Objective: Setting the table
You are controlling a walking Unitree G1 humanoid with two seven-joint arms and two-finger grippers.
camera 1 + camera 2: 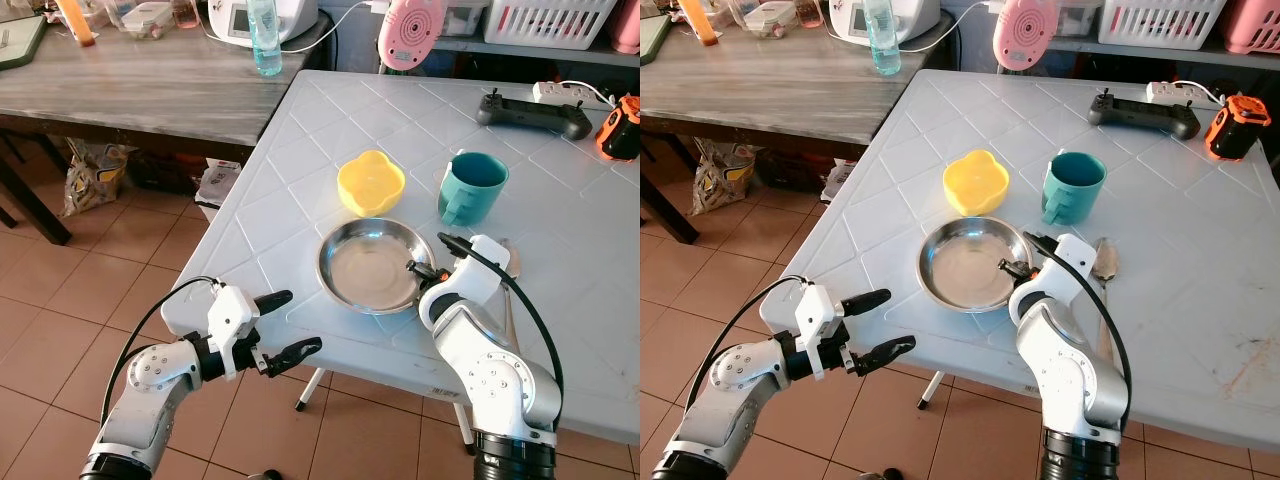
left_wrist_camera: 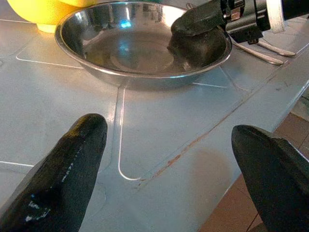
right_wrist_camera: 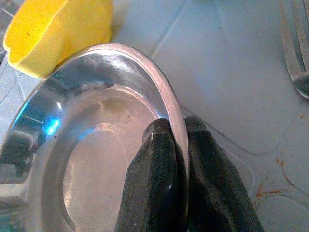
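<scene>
We see the steel plate on the white table, its rim pinched by the right end effector. A yellow bowl and teal mug sit just behind. The left end effector hovers spread wide at the table's edge.

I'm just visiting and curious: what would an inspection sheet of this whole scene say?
Surface: white table, faint stains.
Job's things: steel plate, yellow bowl and teal mug behind it, cutlery beside it.
Clutter: controller, orange device.
Hands: right hand pinches the plate's rim; left hand open off the table's edge.
Cables: power strip.
Surroundings: wooden table with bottle, tiled floor.
</scene>
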